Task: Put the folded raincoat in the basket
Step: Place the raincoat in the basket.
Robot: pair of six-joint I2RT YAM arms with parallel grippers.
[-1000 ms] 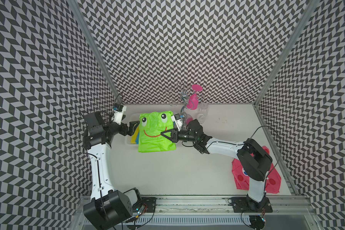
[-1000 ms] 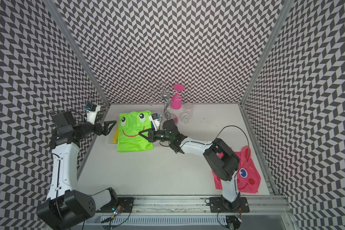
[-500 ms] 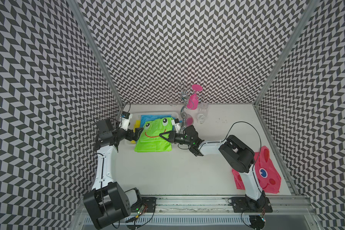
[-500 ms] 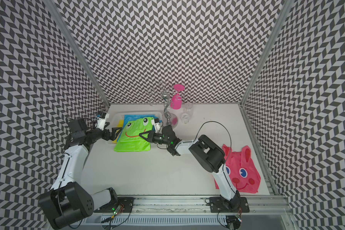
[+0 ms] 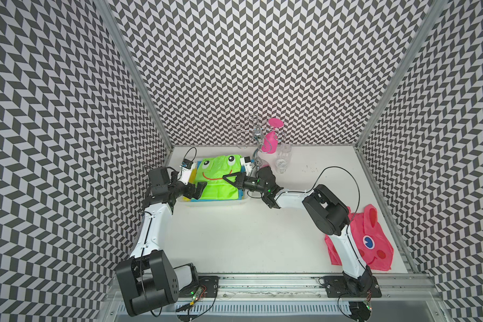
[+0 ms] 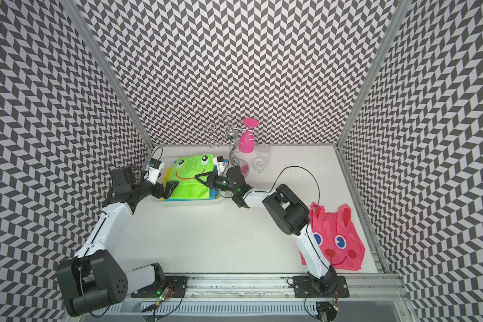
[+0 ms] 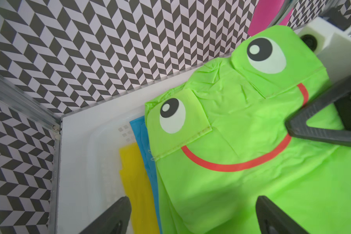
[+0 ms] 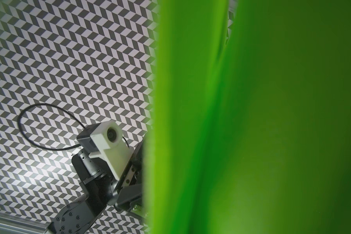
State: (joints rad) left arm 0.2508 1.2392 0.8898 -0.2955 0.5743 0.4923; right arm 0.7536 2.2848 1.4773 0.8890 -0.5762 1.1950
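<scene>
**Raincoat over the basket, release left to do**

The green raincoat (image 5: 215, 192) lies face up over the basket (image 5: 215, 202), on top of a blue coat (image 7: 143, 145) and a yellow coat (image 7: 134, 182) already inside. Its lower edge seems to sit within the near rim, but I cannot tell whether every edge is inside. The right gripper (image 5: 227, 178) has its fingers pressed together. Green cloth fills the right wrist view, which suggests they pinch a fold at the raincoat's side. The left gripper (image 7: 192, 200) has its fingers spread wide, straddling the raincoat's opposite edge without gripping it. By my reading the carry is done. What is left is for the right fingers to let go, perhaps a tuck, and both arms to draw clear.
</scene>
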